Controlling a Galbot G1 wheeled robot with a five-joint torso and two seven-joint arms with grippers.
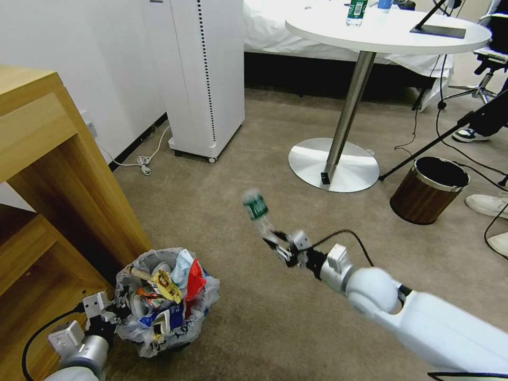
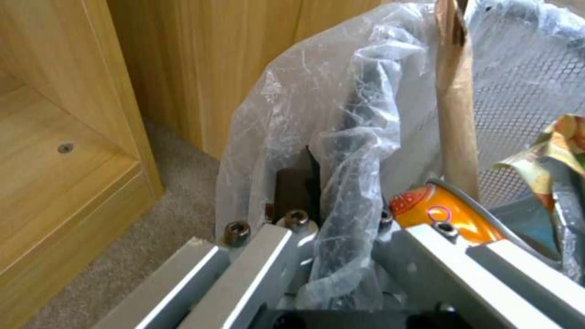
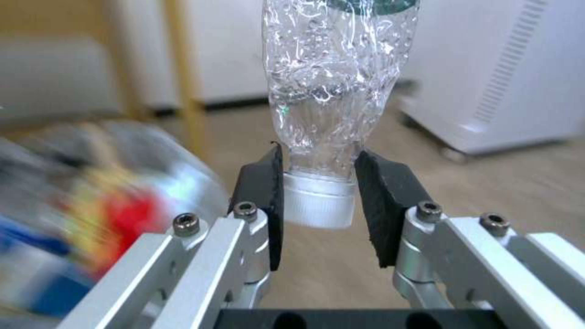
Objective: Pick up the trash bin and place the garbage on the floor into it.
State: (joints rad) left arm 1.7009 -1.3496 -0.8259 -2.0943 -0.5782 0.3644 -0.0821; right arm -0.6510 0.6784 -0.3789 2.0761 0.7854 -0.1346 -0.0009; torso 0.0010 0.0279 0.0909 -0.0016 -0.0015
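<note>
wooden shelf unit [image 1: 47, 174]: far left, against the white wall, open compartments
left gripper [image 1: 108, 313]: low at bottom left, at near-left rim of the trash bin; fingers closed on the rim and its plastic liner, one finger [image 2: 292, 192] outside the bag, the other inside
trash bin [image 1: 164, 301]: just beside the wooden shelf unit, base just over the carpet, cannot tell if it touches; full of litter – red wrapper [image 1: 194, 279], yellow printed wrapper [image 1: 168, 286], light-blue mask [image 1: 182, 263], brown stick [image 2: 457, 114], orange can [image 2: 433, 212] just beside the inner finger
carpet [image 1: 222, 211]: beige, bare between bin and table
white floor unit [image 1: 203, 74]: standing against the wall, behind the bin
bottle [image 1: 257, 209]: clear, crushed, green label, up in the air right of the bin and well above the carpet, cap end [image 3: 318, 201] toward the gripper, body tilted up and away
right gripper [image 1: 279, 247]: mid-air, centre, arm reaching in from lower right; black pads [image 3: 262, 201] pinched on the bottle's neck at the white cap, narrow gap only
round white table [image 1: 389, 32]: right of centre, metal pedestal, second bottle on top
brown bin [image 1: 428, 189]: metal rim, far right, well apart from the trash bin
</note>
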